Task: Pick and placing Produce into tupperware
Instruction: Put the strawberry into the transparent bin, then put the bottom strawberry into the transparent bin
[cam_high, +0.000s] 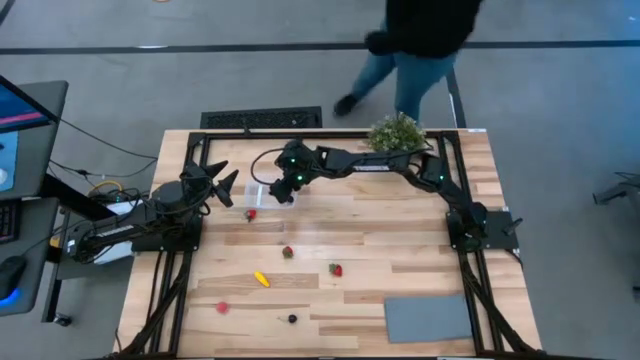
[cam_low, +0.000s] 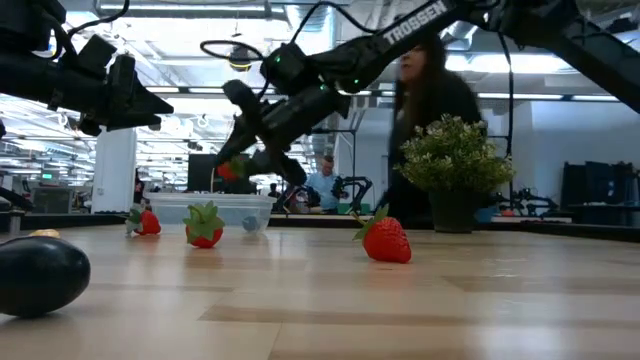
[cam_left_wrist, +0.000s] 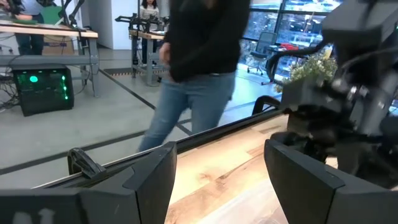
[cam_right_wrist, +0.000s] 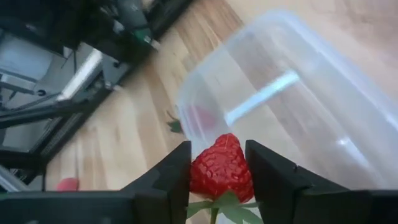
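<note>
**A:** ok so which step is this? Looks like mid-carry to me. The right gripper (cam_right_wrist: 217, 163) is clamped on a strawberry (cam_right_wrist: 221, 165) and hangs right over the box (cam_right_wrist: 292, 106), off the table.

**B:** yep, drop-off step I'd say. The box is just under and ahead of the fingertips, so my guess is it only needs to line up over the opening, maybe dip a bit, then let go.

**A:** anything in the way?

**B:** not really. The left gripper (cam_high: 226, 183) sits just to the side of the right one, jaws spread wide, holding nothing. The plant (cam_high: 396, 132) is back behind the arm, near the table edge.

**A:** and the leftovers?

**B:** more strawberries (cam_high: 337, 269) on the table, plus a yellow piece (cam_high: 261, 280) and a dark berry (cam_high: 292, 319), all well apart from the gripper.
</note>
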